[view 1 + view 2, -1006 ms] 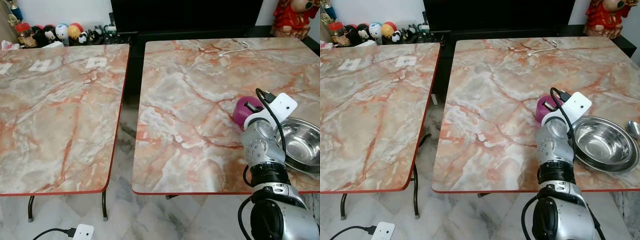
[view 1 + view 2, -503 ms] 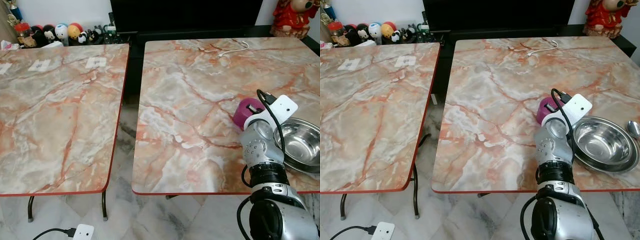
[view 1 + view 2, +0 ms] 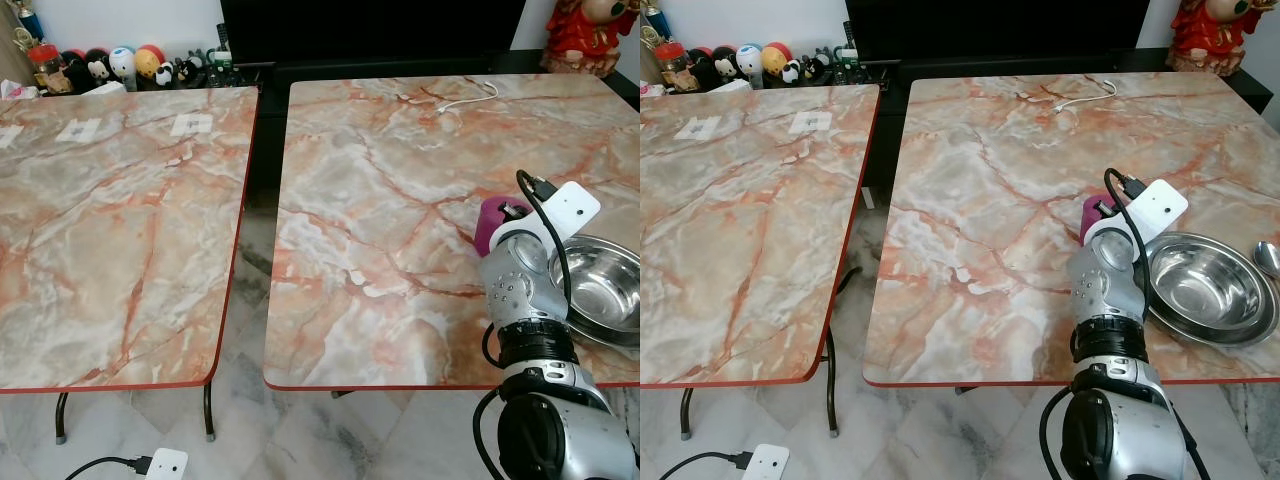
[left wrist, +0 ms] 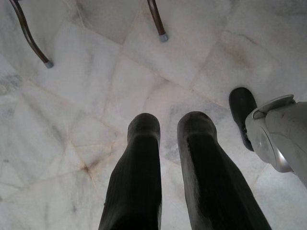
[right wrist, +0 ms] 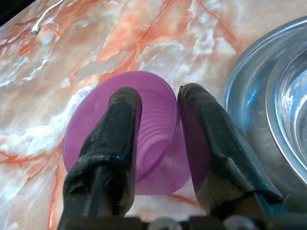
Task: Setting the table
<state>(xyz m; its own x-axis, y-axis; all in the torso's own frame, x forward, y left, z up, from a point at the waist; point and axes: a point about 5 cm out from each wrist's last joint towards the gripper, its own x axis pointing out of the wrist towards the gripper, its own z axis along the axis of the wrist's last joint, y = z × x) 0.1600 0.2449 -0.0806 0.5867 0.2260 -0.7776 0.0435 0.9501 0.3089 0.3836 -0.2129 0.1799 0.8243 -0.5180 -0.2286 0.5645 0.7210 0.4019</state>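
Observation:
A purple plastic cup [image 5: 158, 143] rests on the right marble table [image 3: 380, 200], just left of a steel bowl [image 3: 600, 290]. My right gripper [image 5: 153, 98] is open around the cup's wall, with one finger over its mouth and the other outside, against the side nearest the bowl. From the head views the silver right wrist hides most of the cup [image 3: 488, 222]. A spoon [image 3: 1267, 257] lies past the bowl at the table's right edge. My left gripper [image 4: 168, 124] hangs idle over the floor, fingers close together and holding nothing.
A second marble table [image 3: 110, 220] stands to the left across a narrow gap. A white cable [image 3: 465, 100] lies at the right table's far side. Small figurines [image 3: 120, 65] line the back left. A red statue [image 3: 585, 35] stands at the back right.
My right wrist has risen slightly, and less of the purple cup shows. The left arm has not moved.

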